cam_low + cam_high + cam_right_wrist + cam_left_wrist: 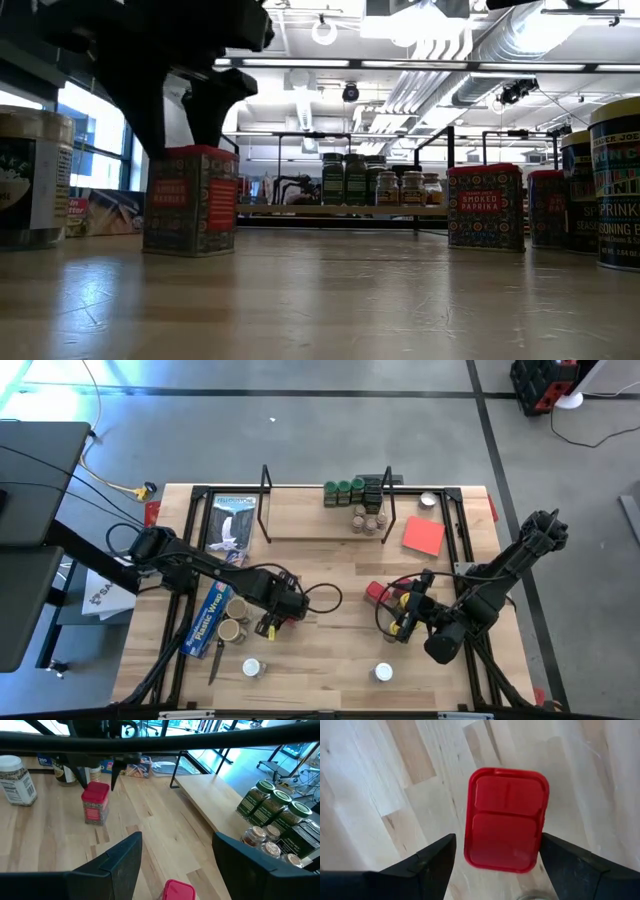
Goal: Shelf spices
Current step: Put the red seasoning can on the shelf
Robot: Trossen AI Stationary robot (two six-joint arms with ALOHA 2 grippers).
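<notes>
A red boxy tin (506, 819) stands upright on the tabletop left of centre. My left gripper (497, 845) points down over it, open, one finger on each side of the tin's top (190, 152) without touching it. My right gripper (177, 865) hangs open and slanting over the table's right half, with a second red tin (177, 890) below it. The shelf (310, 525) stands at the far edge. On its right part stand green-lidded jars (345, 490) and smaller jars (368, 520). More spices stand on the table.
A long blue plastic-wrap box (210, 615) lies left of my left gripper, with two tan-lidded jars (235, 620) beside it. Two white-lidded jars (253, 668) (383, 673) stand near the front edge. A flat red square sheet (423, 535) lies at the far right.
</notes>
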